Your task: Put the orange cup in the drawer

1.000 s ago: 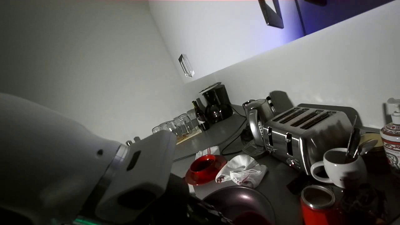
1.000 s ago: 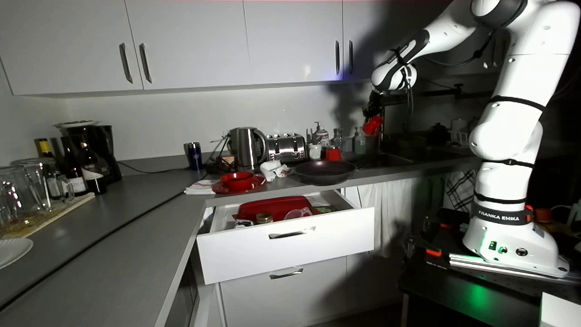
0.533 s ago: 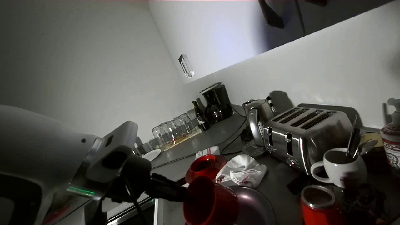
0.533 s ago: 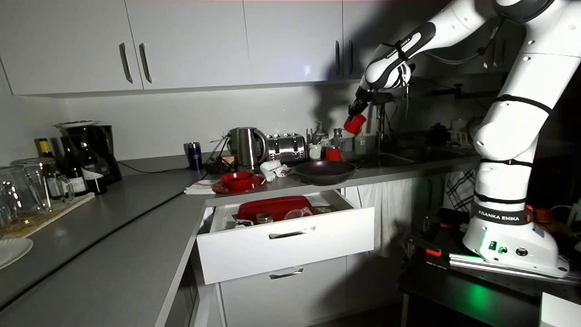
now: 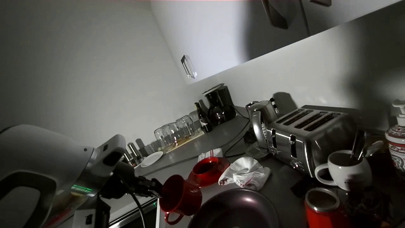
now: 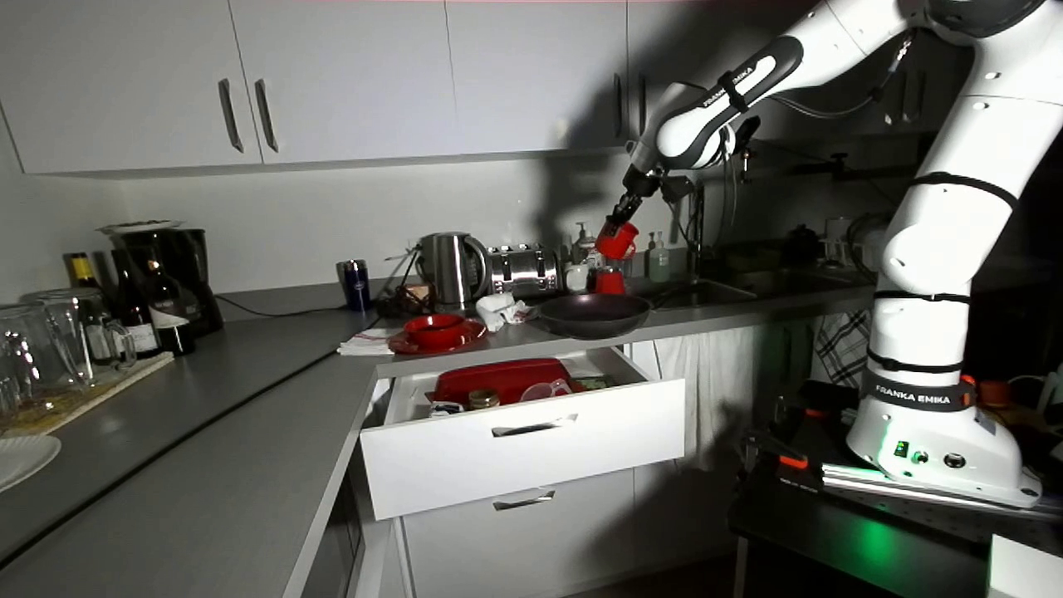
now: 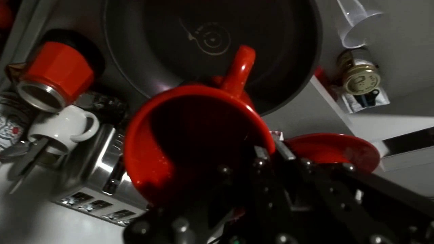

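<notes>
Evidently you are at the transfer step: your fingers (image 7: 266, 183) pinch the cup (image 5: 188, 198) by its rim, and it hangs tilted aloft near the pan (image 6: 594, 315). Next, you likely need to bring it over the open drawer (image 6: 523, 455) and lower it.

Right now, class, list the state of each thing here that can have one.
Orange cup: held aloft, tilted
Gripper: closed on its rim
Upper drawer: open
Lower drawer: shut
Wall cabinet doors: shut
Jar: lidded
White mug: upright, holding utensils
Pan: right side up
Toaster: on/off unclear
Kettle: on/off unclear
</notes>
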Tool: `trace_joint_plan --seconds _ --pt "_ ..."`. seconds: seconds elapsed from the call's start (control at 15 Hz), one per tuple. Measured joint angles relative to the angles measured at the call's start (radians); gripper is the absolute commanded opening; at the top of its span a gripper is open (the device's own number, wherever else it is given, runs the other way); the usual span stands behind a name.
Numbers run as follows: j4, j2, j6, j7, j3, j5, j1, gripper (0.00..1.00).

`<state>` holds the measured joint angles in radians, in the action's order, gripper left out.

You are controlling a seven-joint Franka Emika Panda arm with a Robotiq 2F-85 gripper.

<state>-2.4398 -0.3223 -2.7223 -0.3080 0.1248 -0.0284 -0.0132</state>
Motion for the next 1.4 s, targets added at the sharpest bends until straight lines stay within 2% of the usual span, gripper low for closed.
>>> trace_joint_plan --seconds 0.53,1.2,1.4 --pt "-0.031 0.042 0.000 -0.115 -0.028 0.000 -0.103 0.08" --pt "-0.036 0.090 0.001 -0.303 -0.074 0.001 -0.162 0.08" --pt "-0.036 0.090 0.001 -0.324 -0.074 0.002 -0.171 0.08"
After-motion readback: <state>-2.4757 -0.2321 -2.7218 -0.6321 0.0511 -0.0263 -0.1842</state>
